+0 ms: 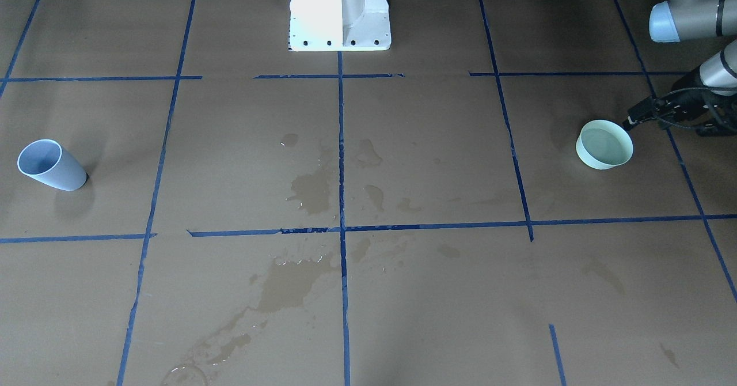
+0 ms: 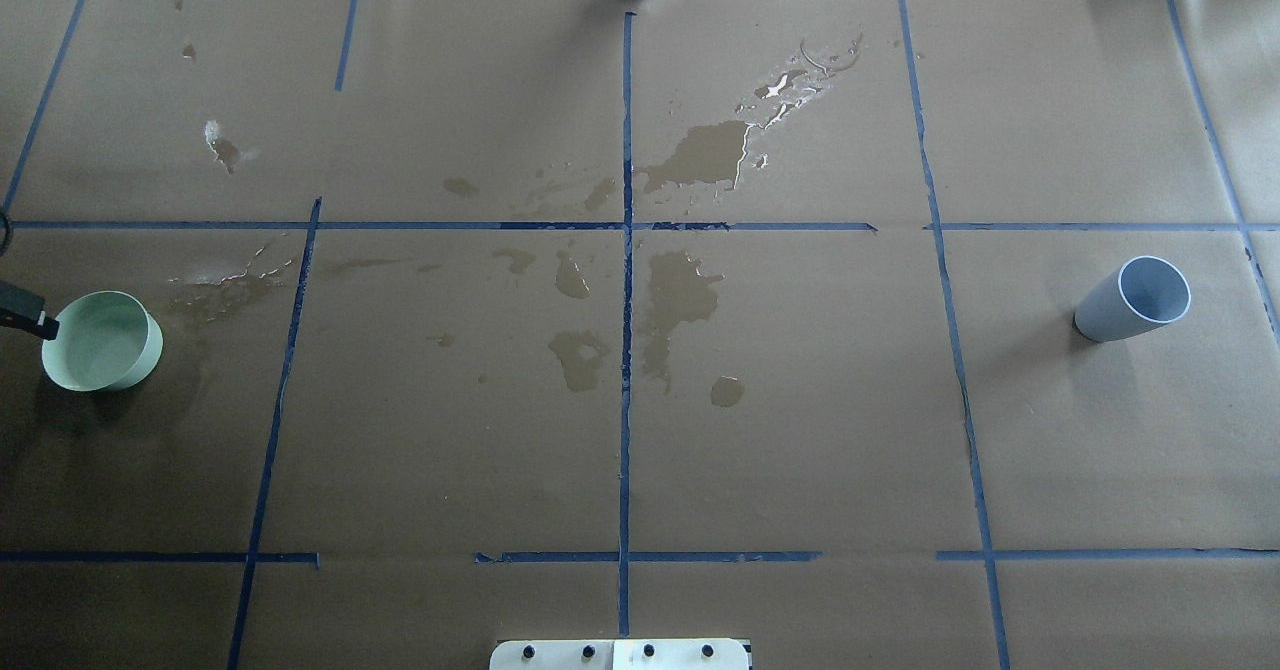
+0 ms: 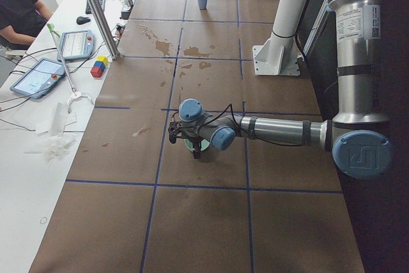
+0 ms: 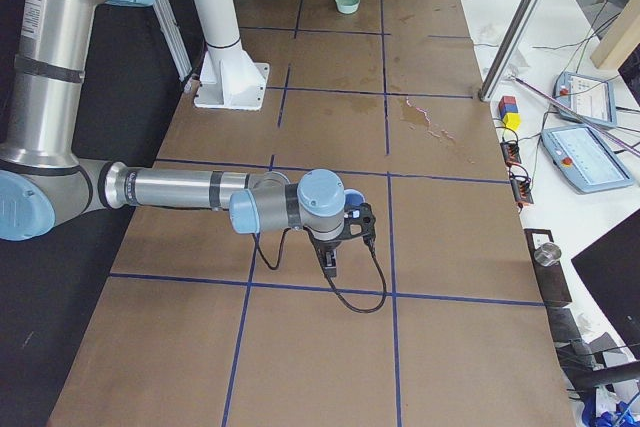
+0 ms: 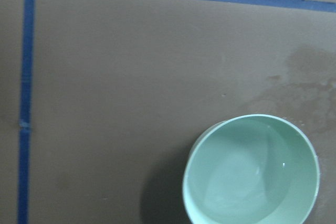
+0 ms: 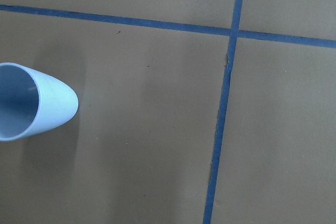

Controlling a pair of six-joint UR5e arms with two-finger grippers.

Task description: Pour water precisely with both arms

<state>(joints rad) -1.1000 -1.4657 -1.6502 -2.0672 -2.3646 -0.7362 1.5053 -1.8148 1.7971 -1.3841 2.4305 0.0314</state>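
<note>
A pale green bowl (image 1: 604, 145) stands on the brown table on my left side, and it also shows in the overhead view (image 2: 102, 342). Clear water (image 5: 247, 182) lies in it. My left gripper (image 1: 632, 120) hangs just beside the bowl's rim, and only its tip shows overhead (image 2: 25, 312). It is open. A light blue cup (image 1: 52, 165) stands upright on my right side (image 2: 1135, 300) and looks empty (image 6: 29, 103). My right gripper (image 4: 330, 259) hangs beside the cup (image 4: 352, 209). It shows only in the exterior right view, and it is open.
Darker wet stains (image 2: 680, 295) spread over the table's middle, crossed by a grid of blue tape. The white pedestal base (image 1: 339, 17) stands at the robot's edge. A side bench with tablets (image 3: 38, 75), a metal post (image 3: 96, 11) and a seated person runs along the far edge.
</note>
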